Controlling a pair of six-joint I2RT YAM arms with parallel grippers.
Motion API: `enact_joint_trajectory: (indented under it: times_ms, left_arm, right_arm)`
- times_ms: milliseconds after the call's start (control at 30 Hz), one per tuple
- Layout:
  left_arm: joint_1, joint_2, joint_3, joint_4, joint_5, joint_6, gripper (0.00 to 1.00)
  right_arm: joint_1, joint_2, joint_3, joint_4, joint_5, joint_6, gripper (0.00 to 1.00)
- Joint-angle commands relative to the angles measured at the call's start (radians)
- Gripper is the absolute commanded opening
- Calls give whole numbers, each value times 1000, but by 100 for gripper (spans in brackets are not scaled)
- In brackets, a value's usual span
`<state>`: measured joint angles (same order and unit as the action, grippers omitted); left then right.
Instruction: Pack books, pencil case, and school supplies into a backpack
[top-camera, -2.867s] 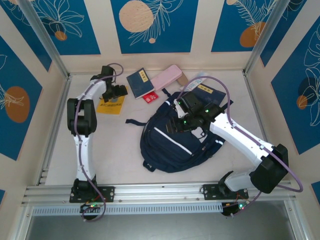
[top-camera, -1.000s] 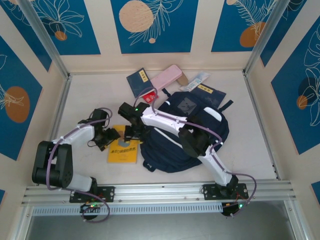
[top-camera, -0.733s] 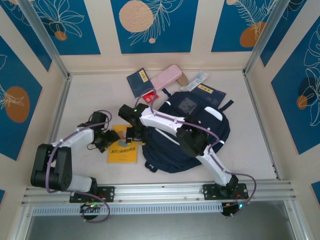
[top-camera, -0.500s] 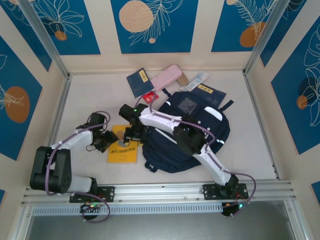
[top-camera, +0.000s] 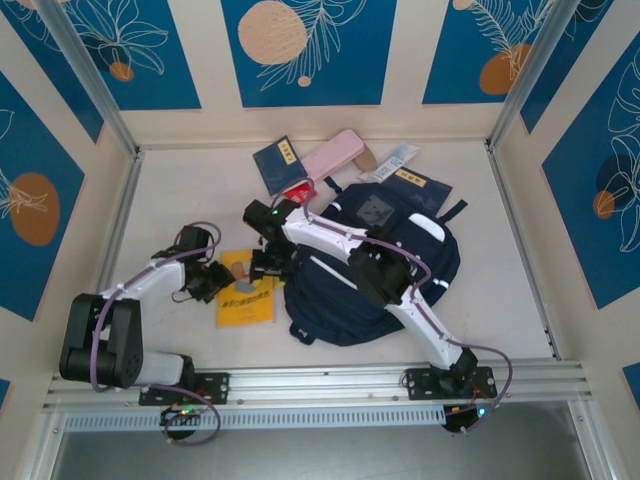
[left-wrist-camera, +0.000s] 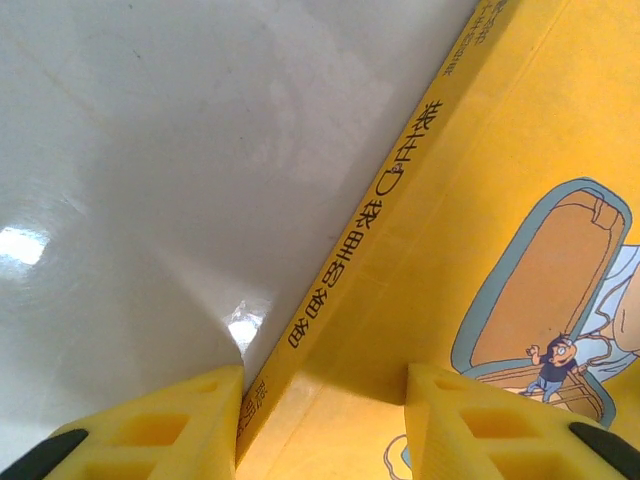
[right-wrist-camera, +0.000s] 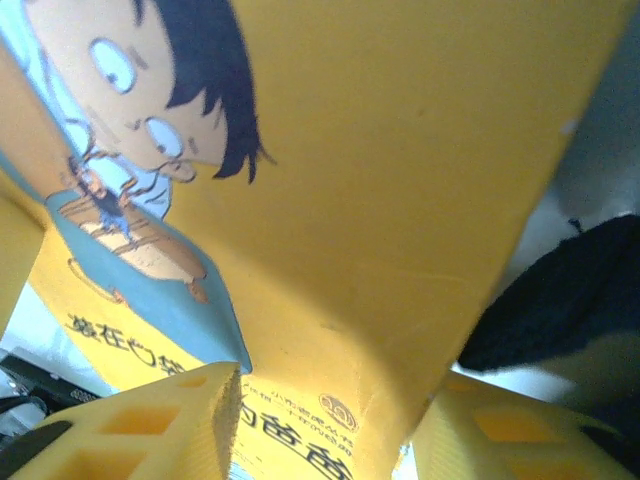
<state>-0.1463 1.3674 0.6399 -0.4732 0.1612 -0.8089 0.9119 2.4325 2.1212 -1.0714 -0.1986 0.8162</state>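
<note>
Pickup is underway: yellow book (top-camera: 246, 298) is straddled by part-spread left tool (left-wrist-camera: 322, 400) and right tool (right-wrist-camera: 325, 400), grip unclear; firmer pinching is needed.

You're working in a robot test booth: printed blue-and-cream leaf panels (top-camera: 300, 50) wall in the white table (top-camera: 500, 300) on three sides, aluminium posts (top-camera: 85, 75) rise at its far corners, and an aluminium rail (top-camera: 320, 380) runs along its near edge.

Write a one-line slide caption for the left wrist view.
Left tool open astride the spine of a thin orange-yellow cartoon-cover book, glossy pale table beside it.
</note>
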Motion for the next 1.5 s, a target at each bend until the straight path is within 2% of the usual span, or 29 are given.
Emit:
enact_joint_trajectory:
  times_ms: [0,33,167,300,467,667,700,800,967,1133,1233,1467]
  left_arm:
    - [-47,20,-45,-10,136,4,41]
    - [-48,19,-44,-16,135,8,41]
    - [-48,1,-39,-45,127,25,41]
    - [-48,-36,-13,-95,116,36,46]
    - [-48,-129,70,-220,81,40,66]
    - [-45,-231,230,-364,53,13,94]
    - [-46,-234,254,-377,59,3,97]
    - [-47,-217,309,-395,86,5,98]
    - [-46,-202,355,-399,102,20,99]
    - [-48,-178,396,-296,266,-26,99]
    - [-54,-154,433,-256,312,-38,99]
    - [-101,-103,492,-87,500,-64,99]
  right_arm:
    - [29,-75,41,81,-107,-60,44]
    - [31,-77,38,77,-105,-67,41]
    - [33,-88,24,79,-115,-79,17]
    - [29,-102,17,84,-121,-69,0]
    - [-3,-154,6,88,-139,-24,0]
    - [-66,-288,-82,198,-222,67,0]
    - [-75,-310,-97,217,-236,79,0]
    - [-101,-358,-124,260,-284,81,0]
    - [-140,-426,-147,246,-335,-22,0]
    - [-205,-539,-297,380,-427,4,0]
    - [-241,-594,-358,442,-481,28,0]
    - [-301,-673,-412,438,-553,3,0]
